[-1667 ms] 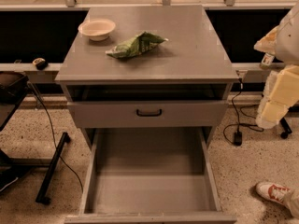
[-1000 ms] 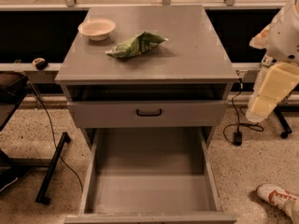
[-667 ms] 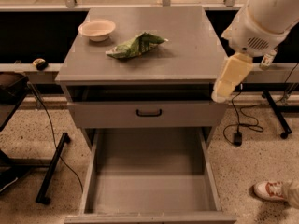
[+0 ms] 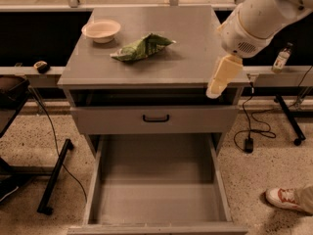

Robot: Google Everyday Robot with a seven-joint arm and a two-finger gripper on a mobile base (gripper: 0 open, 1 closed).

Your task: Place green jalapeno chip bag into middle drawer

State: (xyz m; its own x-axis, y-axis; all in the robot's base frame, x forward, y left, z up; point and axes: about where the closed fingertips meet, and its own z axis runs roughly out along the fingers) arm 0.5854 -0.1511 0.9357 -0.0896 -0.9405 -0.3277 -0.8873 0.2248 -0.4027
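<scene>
The green jalapeno chip bag [image 4: 142, 47] lies crinkled on the grey cabinet top [image 4: 195, 58], left of its middle. The middle drawer [image 4: 98, 180] is pulled fully out below, and its smooth grey floor is bare. My white arm comes in from the upper right. My cream gripper [image 4: 221, 78] hangs over the cabinet top's front right corner, well to the right of the bag and not touching it. It holds nothing that I can see.
A cream-white bowl [image 4: 101, 30] sits at the top's back left. A shut drawer front with a black handle [image 4: 156, 118] is above the open drawer. A small bottle [image 4: 281, 58], cables and a person's shoe [image 4: 283, 198] are at right. A black stand [image 4: 54, 175] is at left.
My arm has swung in from the right edge, leftward and slightly down, bringing the gripper over the cabinet's front right corner. The bag, bowl and drawer have not moved.
</scene>
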